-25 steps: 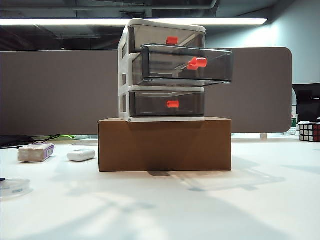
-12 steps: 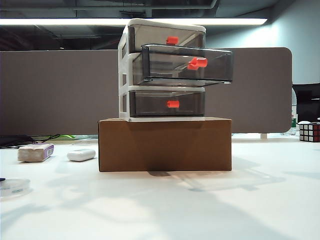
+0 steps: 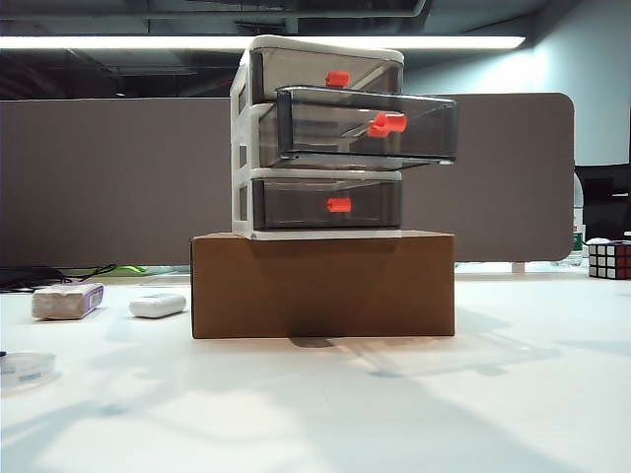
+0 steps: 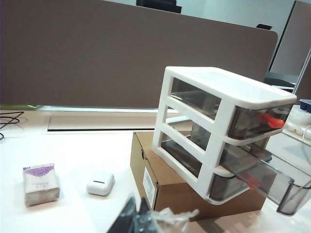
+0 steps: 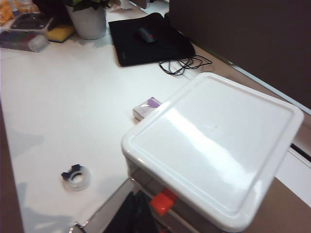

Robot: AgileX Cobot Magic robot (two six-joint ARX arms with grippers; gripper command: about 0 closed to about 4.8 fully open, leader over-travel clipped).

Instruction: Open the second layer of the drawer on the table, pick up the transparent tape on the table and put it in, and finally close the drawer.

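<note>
The left gripper is closed and empty, beside the drawer, whose second layer stands pulled out. The right gripper hangs above it, jaws fully shut. The transparent tape lies on the worktop, well apart from both.

Honestly nothing here is readable. There's a white sticker with a barcode-looking print on the end of the cardboard box, but the characters are way too tiny to make out. The little block with the purple top has some printing too, just a blur. No brand or number legible on the drawer.
</note>
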